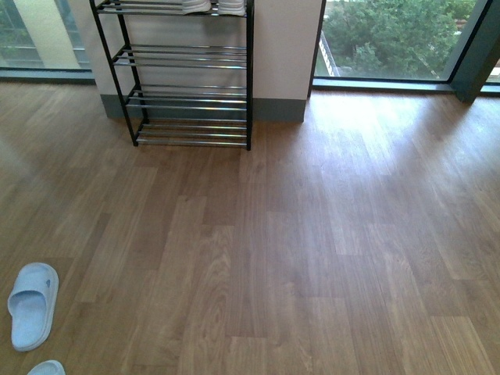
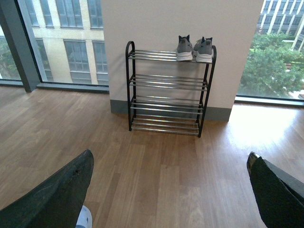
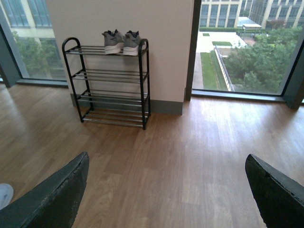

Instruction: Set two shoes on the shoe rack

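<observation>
Left gripper (image 2: 171, 156): its two dark fingers (image 2: 61, 194) stand wide apart with only floor between them, holding nothing; right gripper (image 3: 167, 156): likewise spread wide, its fingers (image 3: 52, 199) far from each other and empty; neither arm shows in the front view.

A scrap of pale blue shows just beside the left gripper's finger in the left wrist view, too cropped to say more; a similar pale scrap sits at the margin of the right wrist view.

In the front view one pale-blue slide (image 1: 33, 303) lies sole down on the wooden floor (image 1: 312, 234) near its near-left corner, lengthwise toward the far edge; the tip of a second slide (image 1: 47, 367) peeks in just nearer, apart from the first; both are well apart from the rack.

The shoe rack (image 1: 187, 56) stands at the far edge of the floor against the pale wall (image 1: 281, 47), left of centre; black frame, chrome rods, four tiers counted in the wrist views (image 2: 166, 80) (image 3: 111, 73); the three lower tiers carry nothing.

The grey sneakers (image 2: 194, 49) sit side by side on the top tier toward its right end, upright on white soles (image 3: 122, 42); the front view catches only their soles (image 1: 211, 6).

Tall windows (image 1: 391, 39) flank the wall on both sides, with trees and buildings beyond.
</observation>
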Robot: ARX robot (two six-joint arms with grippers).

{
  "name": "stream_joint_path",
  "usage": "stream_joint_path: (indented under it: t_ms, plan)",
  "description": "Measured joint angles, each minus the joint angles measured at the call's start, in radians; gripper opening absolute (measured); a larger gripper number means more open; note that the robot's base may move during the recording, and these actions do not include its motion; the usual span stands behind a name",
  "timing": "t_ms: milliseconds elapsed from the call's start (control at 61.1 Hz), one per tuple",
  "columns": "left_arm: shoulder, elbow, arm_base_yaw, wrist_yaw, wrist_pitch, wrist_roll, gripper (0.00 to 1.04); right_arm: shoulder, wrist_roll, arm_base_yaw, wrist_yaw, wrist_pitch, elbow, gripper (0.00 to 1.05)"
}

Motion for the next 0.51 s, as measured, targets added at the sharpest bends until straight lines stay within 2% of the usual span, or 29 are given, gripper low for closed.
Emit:
stream_joint_path:
  t_ms: [508]
  plan:
    - [0.000, 0.000, 0.000, 0.000, 0.000, 0.000, 0.95, 0.001, 0.000, 0.000, 0.000, 0.000, 0.000, 0.95]
